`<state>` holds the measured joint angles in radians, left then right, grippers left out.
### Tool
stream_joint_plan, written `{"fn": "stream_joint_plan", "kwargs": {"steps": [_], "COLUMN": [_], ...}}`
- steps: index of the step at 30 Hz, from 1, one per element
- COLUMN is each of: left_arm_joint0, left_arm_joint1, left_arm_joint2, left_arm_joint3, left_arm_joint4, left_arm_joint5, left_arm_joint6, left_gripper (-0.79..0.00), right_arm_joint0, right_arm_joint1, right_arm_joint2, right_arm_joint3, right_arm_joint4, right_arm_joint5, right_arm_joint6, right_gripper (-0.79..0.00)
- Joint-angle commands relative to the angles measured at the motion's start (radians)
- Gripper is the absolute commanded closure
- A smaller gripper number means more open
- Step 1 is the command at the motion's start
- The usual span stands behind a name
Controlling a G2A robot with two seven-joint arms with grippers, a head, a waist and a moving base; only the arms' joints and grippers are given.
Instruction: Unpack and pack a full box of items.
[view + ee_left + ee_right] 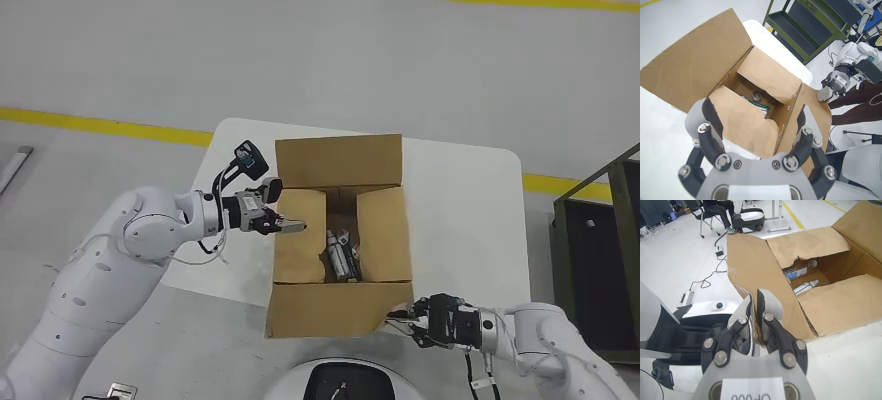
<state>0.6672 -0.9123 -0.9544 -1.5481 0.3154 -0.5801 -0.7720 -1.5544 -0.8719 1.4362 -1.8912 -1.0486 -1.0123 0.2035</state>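
— Nearest us, the near flap (330, 308) of the box (340, 160): anyone holding it?
— Going across: left gripper (290, 226), fingers apart over the side flap (298, 255); bottles (340, 255) lying inside the box on the desk (460, 200); right gripper (398, 318), fingers clamped on that near flap's corner.

Box (340, 160): cardboard, open, on a white table (470, 220). Far flap and near flap (325, 308) lie outward; both side flaps tilt in over the opening.
Bottles (340, 255): lying inside, between the side flaps.
Left gripper (293, 226): over the left side flap.
Right gripper (399, 319): at the near flap's right corner.
Green rack (600, 260): right of the table.
Yellow line (100, 125): on the floor.
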Motion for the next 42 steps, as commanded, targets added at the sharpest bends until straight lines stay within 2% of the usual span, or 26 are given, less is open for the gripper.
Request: {"fn": "stream_joint_plan", "kwargs": {"steps": [1, 4, 6, 9, 12, 17, 23, 26, 31, 39, 41, 42], "left_arm_joint0": [0.001, 0.003, 0.004, 0.006, 0.007, 0.009, 0.012, 0.014, 0.016, 0.017, 0.017, 0.017], "left_arm_joint1": [-0.001, -0.002, -0.003, -0.004, -0.005, -0.007, -0.008, -0.009, -0.010, -0.013, -0.014, -0.014], "left_arm_joint2": [-0.002, -0.003, -0.004, -0.005, -0.006, -0.011, -0.020, -0.023, -0.026, -0.030, -0.032, -0.033], "left_arm_joint3": [-0.001, -0.002, -0.003, -0.004, -0.004, -0.006, -0.007, -0.009, -0.010, -0.009, -0.007, -0.007], "left_arm_joint4": [0.001, 0.001, 0.000, 0.001, 0.002, 0.015, 0.024, 0.028, 0.028, 0.030, 0.030, 0.031], "left_arm_joint5": [0.002, 0.004, 0.005, 0.005, 0.006, 0.010, 0.010, 0.011, 0.007, 0.007, 0.008, 0.007], "left_arm_joint6": [-0.001, -0.004, -0.004, -0.005, -0.005, 0.003, 0.012, 0.012, 0.010, 0.011, 0.010, 0.010], "left_gripper": [-0.785, -0.785, -0.785, -0.785, -0.785, -0.785, -0.785, -0.785, -0.785, -0.785, -0.785, -0.785], "right_arm_joint0": [0.001, 0.004, 0.008, 0.015, 0.019, 0.018, -0.007, -0.020, -0.034, -0.035, -0.026, -0.016], "right_arm_joint1": [0.002, 0.003, 0.003, 0.003, 0.002, 0.001, 0.007, 0.011, 0.012, 0.010, 0.011, 0.012], "right_arm_joint2": [-0.006, -0.014, -0.019, -0.023, -0.029, -0.028, 0.060, 0.121, 0.188, 0.219, 0.225, 0.229], "right_arm_joint3": [0.008, 0.018, 0.023, 0.033, 0.042, 0.055, 0.054, 0.063, 0.075, 0.073, 0.076, 0.081], "right_arm_joint4": [-0.022, -0.043, -0.055, -0.066, -0.074, -0.045, 0.078, 0.117, 0.218, 0.357, 0.368, 0.353], "right_arm_joint5": [0.000, 0.000, 0.000, 0.000, 0.002, 0.006, 0.023, 0.047, 0.070, 0.065, 0.072, 0.086], "right_arm_joint6": [-0.008, -0.022, -0.029, -0.040, -0.049, -0.093, -0.137, -0.148, -0.189, -0.210, -0.192, -0.173], "right_gripper": [-0.037, -0.120, -0.145, -0.268, -0.342, -0.360, -0.416, -0.382, -0.382, -0.391, -0.369, -0.326]}}
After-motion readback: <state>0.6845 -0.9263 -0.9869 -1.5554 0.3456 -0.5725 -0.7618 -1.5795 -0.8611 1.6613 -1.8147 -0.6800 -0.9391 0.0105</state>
